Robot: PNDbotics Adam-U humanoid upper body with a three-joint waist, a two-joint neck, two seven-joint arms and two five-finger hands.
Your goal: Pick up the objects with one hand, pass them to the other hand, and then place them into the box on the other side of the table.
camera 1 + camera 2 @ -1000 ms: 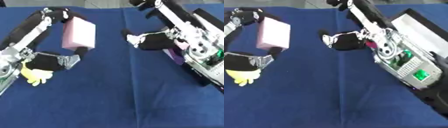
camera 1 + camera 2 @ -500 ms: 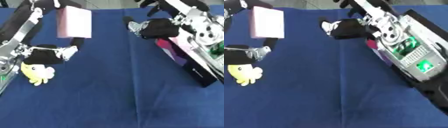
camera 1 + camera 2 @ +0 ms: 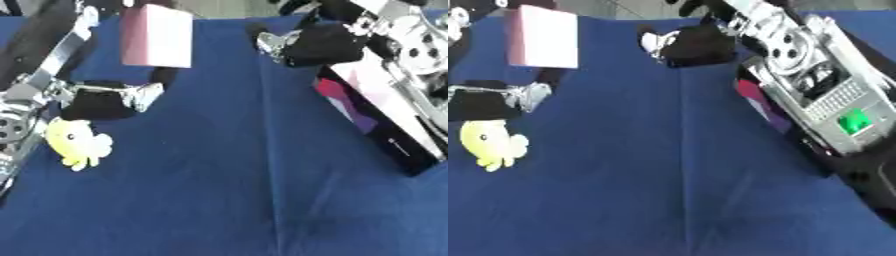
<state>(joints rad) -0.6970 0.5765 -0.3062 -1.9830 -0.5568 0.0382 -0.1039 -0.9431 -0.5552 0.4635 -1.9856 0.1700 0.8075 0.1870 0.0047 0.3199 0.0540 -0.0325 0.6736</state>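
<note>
While your two arms reach in from both sides, this is how the scene lies, largest thing first:

Table: your blue cloth (image 3: pixel 227 190) covers the whole work surface, with a crease running down its middle.

Right arm: it comes in from the upper right, silver and black, lying over the right edge of the table.

Box: the dark box (image 3: pixel 385 135) sits at the right side under your right arm, with pink and white showing on its inner face.

Left arm: it comes in along the left edge, silver links over black.

Pink block: the pale pink block (image 3: pixel 157 36) is at the upper left, upright, its lower edge just above your left hand's lower finger.

Left hand: your left hand (image 3: pixel 109 100) shows black with a silver part, around the block; its fingers hold the block in the air.

Right hand: your right hand (image 3: pixel 315 44) is at the upper middle, holding nothing; its fingers look curled.

Yellow toy: the small yellow toy (image 3: pixel 77 142) lies on the cloth just below your left hand, near the left edge.
</note>
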